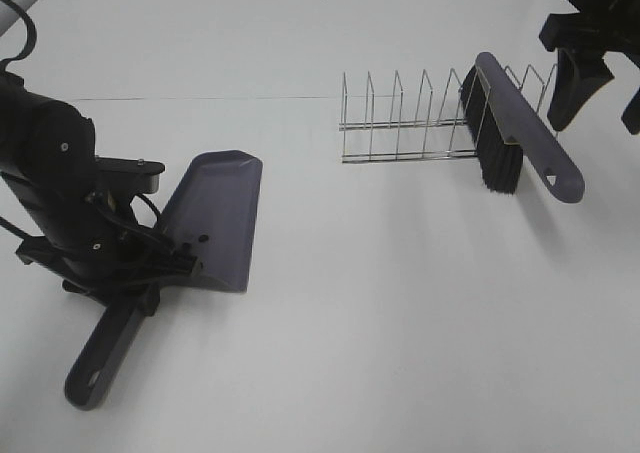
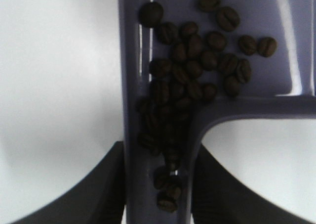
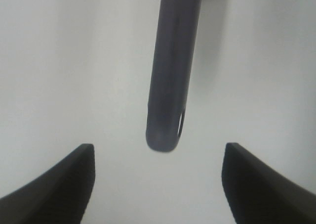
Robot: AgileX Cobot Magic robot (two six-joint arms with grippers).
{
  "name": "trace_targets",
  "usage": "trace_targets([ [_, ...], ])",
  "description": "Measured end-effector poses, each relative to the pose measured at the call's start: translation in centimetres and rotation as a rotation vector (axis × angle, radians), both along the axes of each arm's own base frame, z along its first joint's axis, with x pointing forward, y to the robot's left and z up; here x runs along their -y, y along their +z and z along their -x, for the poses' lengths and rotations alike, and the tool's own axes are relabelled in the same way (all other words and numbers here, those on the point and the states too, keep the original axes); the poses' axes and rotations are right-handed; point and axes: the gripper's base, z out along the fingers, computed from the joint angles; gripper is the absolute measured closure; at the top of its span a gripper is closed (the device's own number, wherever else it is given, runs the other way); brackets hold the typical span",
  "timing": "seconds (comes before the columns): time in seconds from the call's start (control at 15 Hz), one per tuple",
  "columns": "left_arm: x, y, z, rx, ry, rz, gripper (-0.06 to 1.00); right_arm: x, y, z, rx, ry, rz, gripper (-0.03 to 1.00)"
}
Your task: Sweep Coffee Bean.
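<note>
Beans lie piled in dustpan; left tool clamps its handle. Right tool gapes empty above brush, parked in rack. Best practice: hold pan level, carry slowly.

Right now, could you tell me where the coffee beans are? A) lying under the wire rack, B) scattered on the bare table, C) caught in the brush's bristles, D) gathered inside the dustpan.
D: the left wrist view shows the coffee beans piled inside the dustpan, some down in the channel toward its handle, which the left gripper is shut on; the brush rests against the wire rack.
</note>
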Motion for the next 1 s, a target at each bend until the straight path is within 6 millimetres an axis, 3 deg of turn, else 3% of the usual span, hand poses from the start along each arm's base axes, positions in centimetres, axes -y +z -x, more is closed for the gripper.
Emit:
trace_targets([
  [0.27, 0.5, -0.2, -1.3, 0.029, -0.014, 0.0, 0.63, 0.0, 1.6, 4.6, 0.021, 0.0, -0.002, 0.34],
  [0.47, 0.6, -0.2, -1.6, 0.031, -0.018, -0.002, 0.63, 0.1, 2.8, 6.8, 0.06, 0.0, -0.006, 0.34],
  [0.53, 0.6, -0.2, -1.6, 0.032, -0.018, -0.001, 0.57, -0.1, 3.4, 7.8, 0.081, -0.002, -0.021, 0.34],
  [0.67, 0.7, 0.0, -1.7, 0.035, -0.021, -0.001, 0.28, -0.3, 4.8, 9.8, 0.138, 0.001, -0.052, 0.34],
  [0.73, 0.7, 0.2, -1.7, 0.02, -0.023, -0.008, 0.2, -0.3, 5.4, 10.8, 0.165, 0.002, -0.054, 0.34],
  [0.8, 0.7, 0.5, -1.7, -0.002, -0.034, -0.019, 0.19, -0.3, 6.1, 11.6, 0.194, 0.004, -0.054, 0.34],
  [0.87, 0.9, 2.5, -2.1, -0.003, -0.057, -0.02, 0.19, -0.3, 6.9, 12.9, 0.237, 0.011, -0.053, 0.34],
  [1.0, 1.1, 4.7, -2.5, 0.017, -0.062, -0.011, 0.2, -0.3, 7.1, 13.7, 0.252, 0.012, -0.053, 0.34],
])
